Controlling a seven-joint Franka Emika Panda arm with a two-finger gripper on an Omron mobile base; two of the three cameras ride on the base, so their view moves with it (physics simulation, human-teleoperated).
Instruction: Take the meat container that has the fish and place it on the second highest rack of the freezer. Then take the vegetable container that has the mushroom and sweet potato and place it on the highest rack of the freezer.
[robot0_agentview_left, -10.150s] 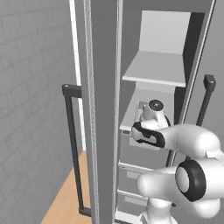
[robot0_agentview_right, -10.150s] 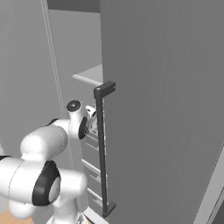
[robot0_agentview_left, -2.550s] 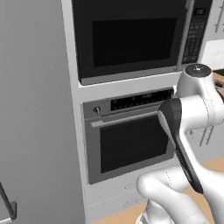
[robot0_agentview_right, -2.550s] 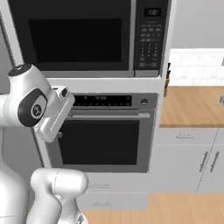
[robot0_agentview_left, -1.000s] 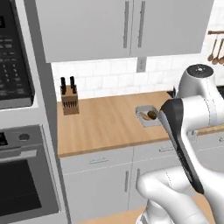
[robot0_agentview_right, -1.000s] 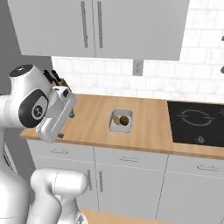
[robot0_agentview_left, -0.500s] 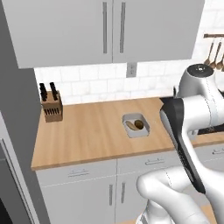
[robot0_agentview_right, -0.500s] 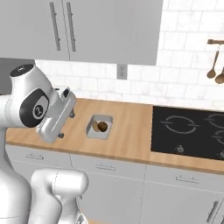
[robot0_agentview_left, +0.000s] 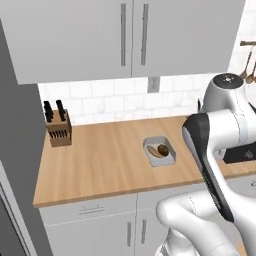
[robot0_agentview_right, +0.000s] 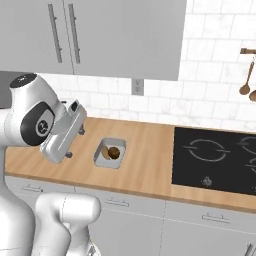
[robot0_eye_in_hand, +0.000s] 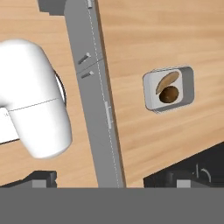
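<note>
The vegetable container (robot0_agentview_left: 159, 151) is a small pale tray on the wooden counter (robot0_agentview_left: 100, 165). It holds an orange-brown sweet potato (robot0_eye_in_hand: 167, 81) and a round brown mushroom (robot0_eye_in_hand: 169, 95) side by side. The same tray (robot0_agentview_right: 110, 152) lies left of the cooktop. My gripper (robot0_eye_in_hand: 113, 179) hangs high above the counter's front edge, apart from the tray. It is open, its dark fingertips (robot0_eye_in_hand: 41, 178) stand wide apart, and nothing is between them. The freezer and the meat container with the fish are out of view.
A knife block (robot0_agentview_left: 59, 127) stands at the counter's back left. A black cooktop (robot0_agentview_right: 215, 160) lies right of the tray, with wooden utensils (robot0_agentview_right: 245, 75) hanging on the tiled wall above it. Grey wall cabinets (robot0_agentview_left: 130, 35) hang overhead and grey drawers (robot0_agentview_left: 90, 225) sit below.
The base has driven sideways past the ovens to this counter, so the whole scene has shifted. In the last half second the picture barely moves. The gripper stays open.
</note>
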